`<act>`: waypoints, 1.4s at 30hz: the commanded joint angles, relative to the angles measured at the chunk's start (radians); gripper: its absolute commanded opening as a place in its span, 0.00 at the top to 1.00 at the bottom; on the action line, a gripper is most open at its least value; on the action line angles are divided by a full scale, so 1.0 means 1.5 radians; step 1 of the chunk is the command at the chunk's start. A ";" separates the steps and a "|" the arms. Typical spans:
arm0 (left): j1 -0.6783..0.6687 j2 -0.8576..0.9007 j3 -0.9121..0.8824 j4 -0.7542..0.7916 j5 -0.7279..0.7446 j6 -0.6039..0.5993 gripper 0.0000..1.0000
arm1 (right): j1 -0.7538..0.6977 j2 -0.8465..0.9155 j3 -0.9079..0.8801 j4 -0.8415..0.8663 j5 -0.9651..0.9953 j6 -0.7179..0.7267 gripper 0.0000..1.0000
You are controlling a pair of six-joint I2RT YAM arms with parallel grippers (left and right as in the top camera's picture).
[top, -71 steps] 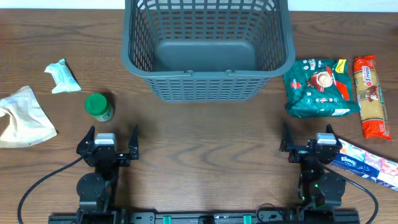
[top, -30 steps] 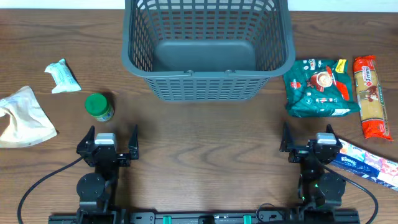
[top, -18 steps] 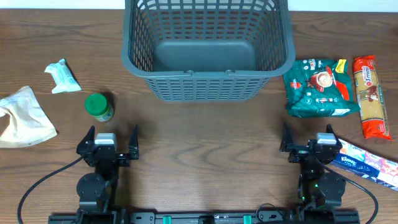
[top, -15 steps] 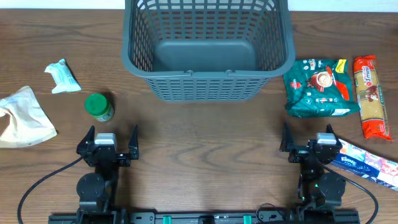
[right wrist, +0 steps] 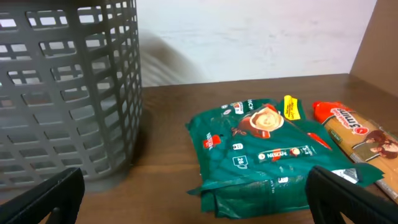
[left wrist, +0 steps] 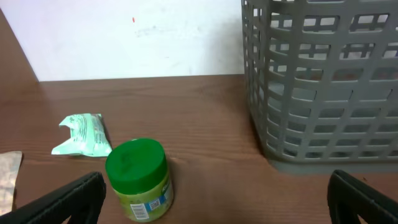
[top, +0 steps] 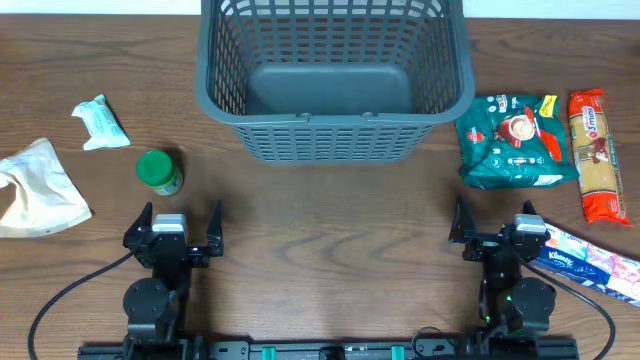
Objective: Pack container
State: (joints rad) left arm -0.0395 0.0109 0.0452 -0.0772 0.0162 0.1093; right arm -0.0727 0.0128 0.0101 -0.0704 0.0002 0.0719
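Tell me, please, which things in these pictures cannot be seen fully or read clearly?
Overhead: tissue pack, partly hidden by the right gripper and cut by the right edge.
Overhead: beige bag, cut by the left edge.
Overhead: container, far rim cut by the top edge.
Right wrist: pasta pack, cut by the right edge.
Left wrist: jar, label print too small to read.

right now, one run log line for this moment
phase: pre-grasp | container: empty | left gripper: open, unladen | right gripper: open, unladen
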 commanded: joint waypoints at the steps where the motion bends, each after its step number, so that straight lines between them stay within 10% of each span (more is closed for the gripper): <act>1: 0.002 -0.005 -0.020 -0.010 -0.005 0.007 0.01 | 0.010 -0.002 0.006 -0.004 0.011 0.019 0.01; 19: 0.002 -0.005 -0.020 -0.010 -0.005 0.007 0.01 | 0.010 0.374 0.330 -0.056 0.067 0.018 0.01; 34: 0.002 -0.005 -0.020 -0.010 -0.005 0.007 0.01 | -0.022 0.718 0.873 -0.455 0.070 -0.069 0.01; 42: 0.002 -0.005 -0.020 -0.010 -0.005 0.007 0.01 | -0.122 0.803 0.963 -0.540 0.065 -0.069 0.01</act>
State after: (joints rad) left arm -0.0391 0.0109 0.0452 -0.0772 0.0162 0.1093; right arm -0.2058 1.1923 1.4281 -0.8654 0.0910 -0.0154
